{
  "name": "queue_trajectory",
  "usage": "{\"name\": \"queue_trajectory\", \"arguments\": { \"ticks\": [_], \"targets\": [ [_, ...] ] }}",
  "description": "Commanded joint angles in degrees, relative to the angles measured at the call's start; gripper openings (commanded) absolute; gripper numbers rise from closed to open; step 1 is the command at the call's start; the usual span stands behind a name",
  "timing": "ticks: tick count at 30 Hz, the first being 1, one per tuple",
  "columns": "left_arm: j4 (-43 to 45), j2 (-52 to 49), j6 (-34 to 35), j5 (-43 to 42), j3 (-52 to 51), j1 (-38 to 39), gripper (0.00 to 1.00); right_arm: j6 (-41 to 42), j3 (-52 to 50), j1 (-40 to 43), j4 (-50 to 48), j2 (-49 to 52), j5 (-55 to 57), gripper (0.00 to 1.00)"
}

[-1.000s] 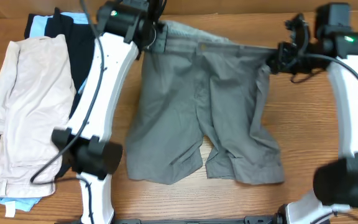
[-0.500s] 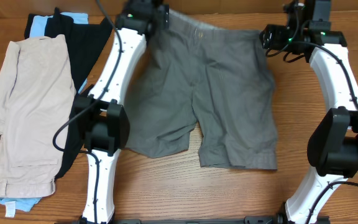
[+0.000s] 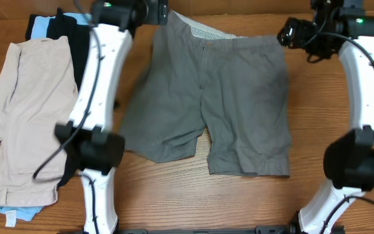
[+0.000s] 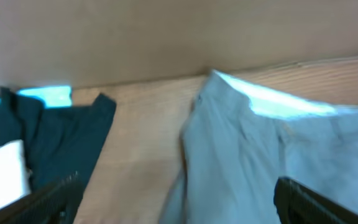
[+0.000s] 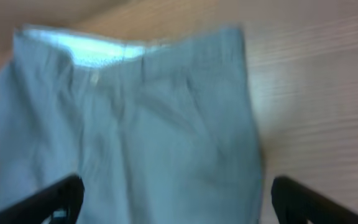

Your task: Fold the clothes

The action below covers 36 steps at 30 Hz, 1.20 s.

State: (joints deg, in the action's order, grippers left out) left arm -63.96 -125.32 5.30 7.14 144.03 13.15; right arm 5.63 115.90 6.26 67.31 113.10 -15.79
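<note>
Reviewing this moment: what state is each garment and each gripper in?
grey shorts: spread flat, front up, unfolded, held by neither gripper.
beige shorts: folded, on top of the left pile.
black garment: under the beige shorts, partly covered.
light blue garment: at the bottom of the pile, mostly hidden.
left gripper: open, empty.
right gripper: open, empty.
</note>
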Motion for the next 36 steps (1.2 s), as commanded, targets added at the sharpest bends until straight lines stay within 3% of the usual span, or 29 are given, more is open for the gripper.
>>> {"name": "queue_trajectory", "arguments": {
  "ticks": [1, 16, 21, 26, 31, 36],
  "targets": [
    [-7.48, 7.54, -5.44, -4.2, 2.25, 0.37, 1.0, 0.42, 3.34, -0.2, 6.03, -7.85, -2.54, 1.0],
    [-32.85, 18.97, 1.64, -4.39, 2.21, 0.37, 1.0, 3.8, 3.34, -0.2, 24.5, -25.57, 0.83, 1.0],
    [-32.83, 18.93, 0.04, -14.49, -1.44, 1.7, 0.94, 3.89, 3.34, -0.2, 29.24, -28.04, 2.91, 1.0],
    [-31.85, 18.71, -2.12, -13.97, -13.09, 7.74, 0.93, 4.7, 2.6, -0.2, 29.66, -28.48, 5.7, 1.0],
    [-22.4, 18.64, -4.48, -14.05, -31.06, 14.49, 0.92, 4.68, 0.7, -0.2, 28.02, -28.2, 5.73, 1.0],
    [-10.88, 17.73, -5.77, -14.23, -46.93, 19.15, 0.82, 4.68, -1.7, -0.2, 26.18, -28.17, 6.19, 1.0]
  ]
}}
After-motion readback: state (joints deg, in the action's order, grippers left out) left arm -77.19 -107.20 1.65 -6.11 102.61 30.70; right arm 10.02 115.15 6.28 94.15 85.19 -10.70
